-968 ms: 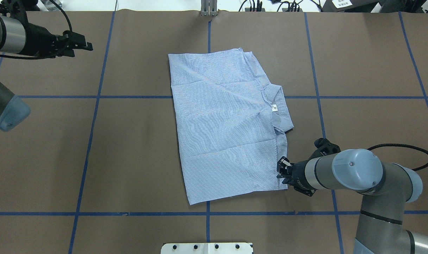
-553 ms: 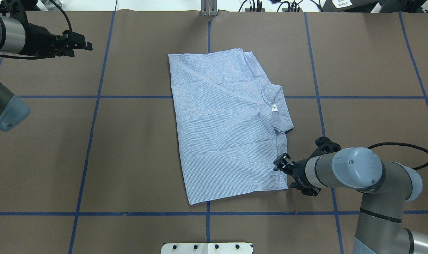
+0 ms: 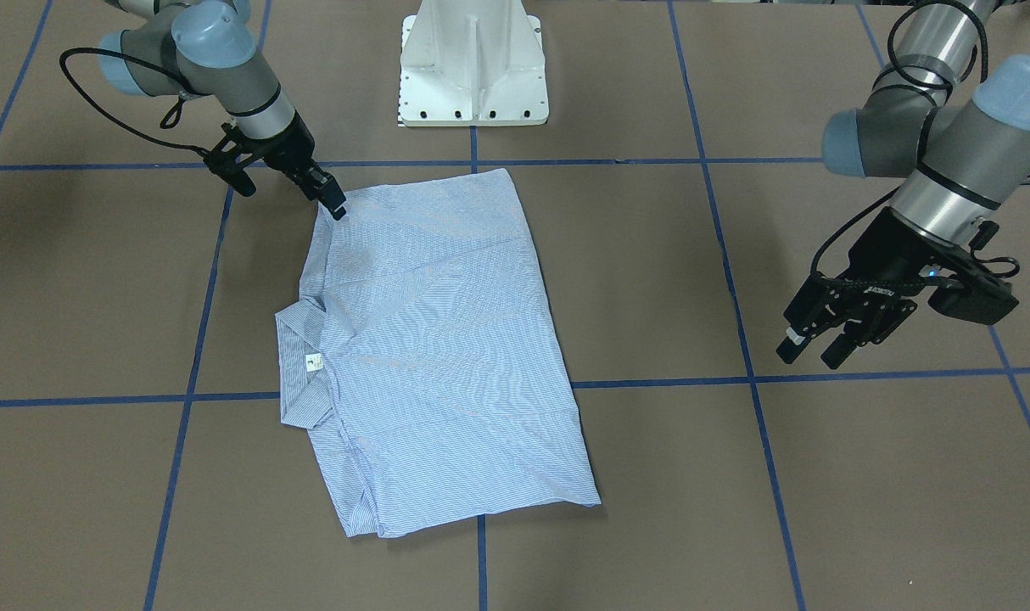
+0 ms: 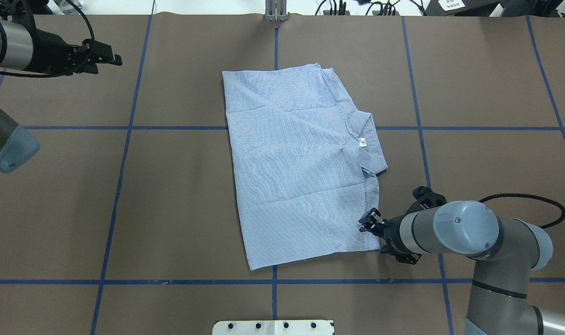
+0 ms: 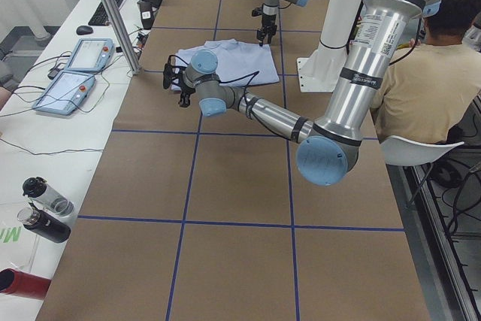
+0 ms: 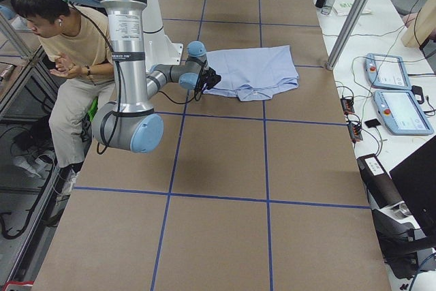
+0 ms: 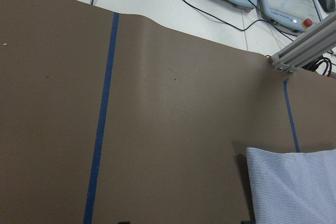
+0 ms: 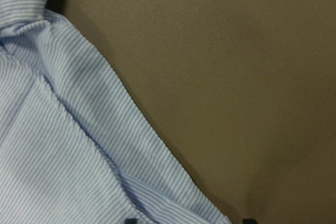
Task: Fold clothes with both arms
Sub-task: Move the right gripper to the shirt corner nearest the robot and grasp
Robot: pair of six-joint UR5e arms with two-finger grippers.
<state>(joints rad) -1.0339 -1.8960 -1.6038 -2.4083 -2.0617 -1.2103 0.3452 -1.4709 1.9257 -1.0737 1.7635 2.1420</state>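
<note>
The striped light blue clothes (image 4: 296,163) (image 3: 430,339) lie folded into a flat rectangle at the table's middle, collar and white neck label toward the robot's right. My right gripper (image 4: 367,222) (image 3: 335,204) is low at the shirt's near right corner. Its jaws stand open, and in the right wrist view the shirt's edge (image 8: 63,156) runs toward the gap between them. My left gripper (image 4: 112,58) (image 3: 808,350) hovers open and holds nothing, far out over the brown table on the robot's left. The left wrist view catches only one shirt corner (image 7: 294,187).
The white pedestal base (image 3: 473,68) stands at the robot's edge of the table. A metal post (image 4: 275,11) rises at the far edge, with control tablets (image 5: 75,65) and bottles (image 5: 45,208) beyond. A seated person (image 6: 68,39) is beside the robot.
My right gripper has opened its jaws at the shirt's near right corner and has barely moved. The left arm has hardly moved, and the shirt lies the same.
</note>
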